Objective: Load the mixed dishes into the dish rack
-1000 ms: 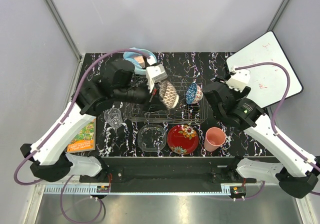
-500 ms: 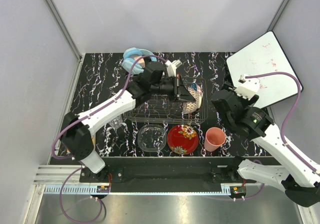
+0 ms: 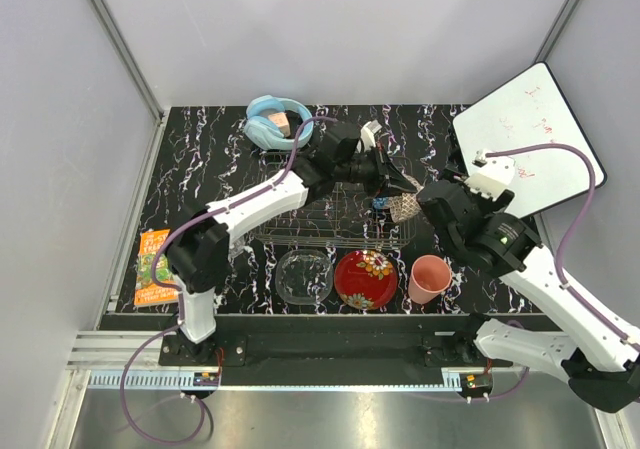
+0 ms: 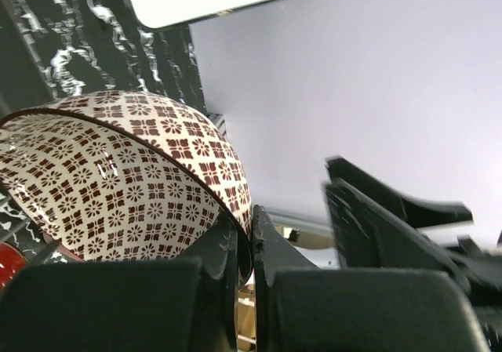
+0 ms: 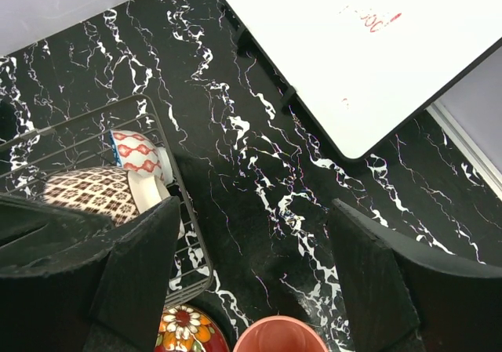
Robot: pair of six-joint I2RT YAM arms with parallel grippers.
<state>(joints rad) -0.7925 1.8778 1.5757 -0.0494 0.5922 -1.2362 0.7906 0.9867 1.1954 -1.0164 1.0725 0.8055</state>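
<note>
- Rack (image 3: 330, 237) holding blue bowl (image 3: 383, 202).
- Beige bowl (image 4: 118, 187) clenched in left jaws at rack's right end.
- Right jaws released, empty.
- Waiting on surface: glass bowl (image 3: 304, 275), plate (image 3: 364, 278), cup (image 3: 429, 277), tumbler.

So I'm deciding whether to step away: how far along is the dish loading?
Done: the blue patterned bowl sits in the right end of the dish rack. In hand: the left pincer grips the beige lattice bowl by its rim over that end; the right pincer is open, empty. Left: red floral plate, clear glass bowl and pink cup on the table before the rack. Also a glass tumbler left of the rack.
</note>
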